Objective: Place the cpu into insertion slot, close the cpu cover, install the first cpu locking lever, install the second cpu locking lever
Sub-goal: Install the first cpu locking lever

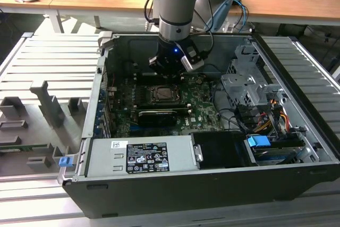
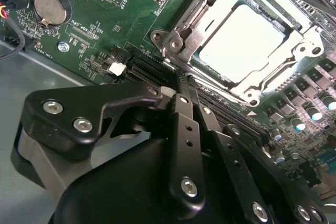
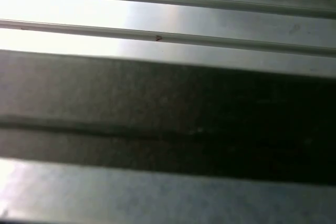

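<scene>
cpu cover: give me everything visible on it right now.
The cpu cover is a thin, shiny silvery metal frame with a large square window. In the second wrist view it lies flat and closed over the insertion slot, and the pale face of the cpu shows through the window. Screw heads sit at the frame's corners, with green board around. The gripper is beside it; whether it touches cannot be told. In the exterior view it is a small square under the arm.

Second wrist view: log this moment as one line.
cpu: seated in slot | cover: down over cpu | pincer: shut, empty, beside slot
</scene>
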Robot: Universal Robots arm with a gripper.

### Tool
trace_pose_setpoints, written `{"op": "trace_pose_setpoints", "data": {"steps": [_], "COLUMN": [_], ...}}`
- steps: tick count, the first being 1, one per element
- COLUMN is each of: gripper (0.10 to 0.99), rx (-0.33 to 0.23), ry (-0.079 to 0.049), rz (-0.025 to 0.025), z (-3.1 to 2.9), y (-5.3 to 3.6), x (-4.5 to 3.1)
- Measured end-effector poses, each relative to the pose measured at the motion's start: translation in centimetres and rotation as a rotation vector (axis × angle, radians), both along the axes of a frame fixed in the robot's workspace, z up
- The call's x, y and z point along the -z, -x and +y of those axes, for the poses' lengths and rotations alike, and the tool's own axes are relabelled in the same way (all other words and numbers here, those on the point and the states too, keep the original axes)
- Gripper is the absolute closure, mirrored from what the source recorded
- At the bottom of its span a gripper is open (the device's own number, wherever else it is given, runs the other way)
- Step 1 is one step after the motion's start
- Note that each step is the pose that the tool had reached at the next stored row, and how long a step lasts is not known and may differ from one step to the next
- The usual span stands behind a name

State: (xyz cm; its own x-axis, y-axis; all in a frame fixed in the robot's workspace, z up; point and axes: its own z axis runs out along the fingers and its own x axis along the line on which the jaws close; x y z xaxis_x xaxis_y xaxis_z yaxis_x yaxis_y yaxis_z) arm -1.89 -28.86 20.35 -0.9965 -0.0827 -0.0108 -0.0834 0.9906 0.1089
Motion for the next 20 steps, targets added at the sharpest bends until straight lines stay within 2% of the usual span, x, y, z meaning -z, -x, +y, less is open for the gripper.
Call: {"op": "trace_pose_setpoints", "data": {"steps": [11, 15, 16, 17, 18, 20], "gripper": [0.980, 0.980, 0.980, 0.980, 0.980, 0.980], "rx": [0.000, 0.000, 0.000, 0.000, 0.000, 0.000], "ry": [0.001, 0.001, -0.004, -0.022, -0.030, -0.034], "rz": [0.0006, 0.0014, 0.0017, 0.0013, 0.0014, 0.0009], "z": [-0.30, -0.33, -0.34, -0.33, -0.32, -0.31], "y": [0.00, 0.00, 0.00, 0.00, -0.01, -0.01], "x": [0.07, 0.30, 0.31, 0.32, 0.33, 0.04]}}
